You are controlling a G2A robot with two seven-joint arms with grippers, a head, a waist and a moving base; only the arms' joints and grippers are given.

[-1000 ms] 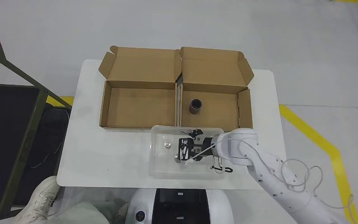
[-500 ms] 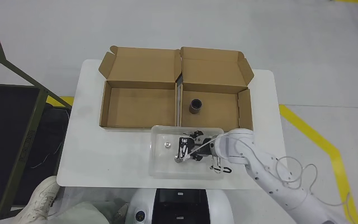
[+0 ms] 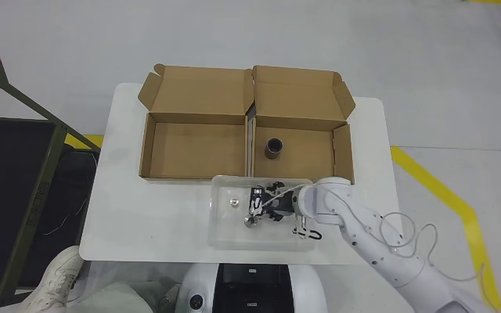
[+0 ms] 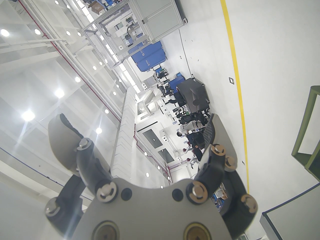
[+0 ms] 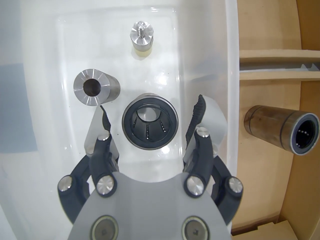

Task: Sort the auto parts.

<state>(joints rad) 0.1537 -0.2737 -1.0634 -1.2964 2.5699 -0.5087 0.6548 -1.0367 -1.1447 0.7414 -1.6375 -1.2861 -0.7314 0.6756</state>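
Observation:
My right gripper (image 5: 151, 104) is down inside the clear plastic tray (image 3: 223, 235), open. A black ring-shaped bearing (image 5: 150, 122) lies between its fingers, and both pads stand apart from it. Beside that bearing lies a silver sleeve (image 5: 96, 91), and farther along the tray stands a small silver stud part (image 5: 141, 38). In the top view the right gripper (image 3: 257, 205) sits mid-tray, with the stud part (image 3: 232, 201) to its left. A dark cylindrical bearing (image 3: 274, 147) lies in the right cardboard box (image 3: 313, 156). My left gripper (image 4: 136, 123) is open and holds nothing, facing the room.
The left cardboard box (image 3: 192, 149) stands next to the right one, both with lids folded back. The tray sits at the white table's (image 3: 117, 196) front edge, close below the boxes. The tray wall (image 5: 230, 51) runs beside one right finger.
The right arm's wrist has shifted slightly toward the boxes and swung a little. Its gripper stays open in the tray around the black bearing.

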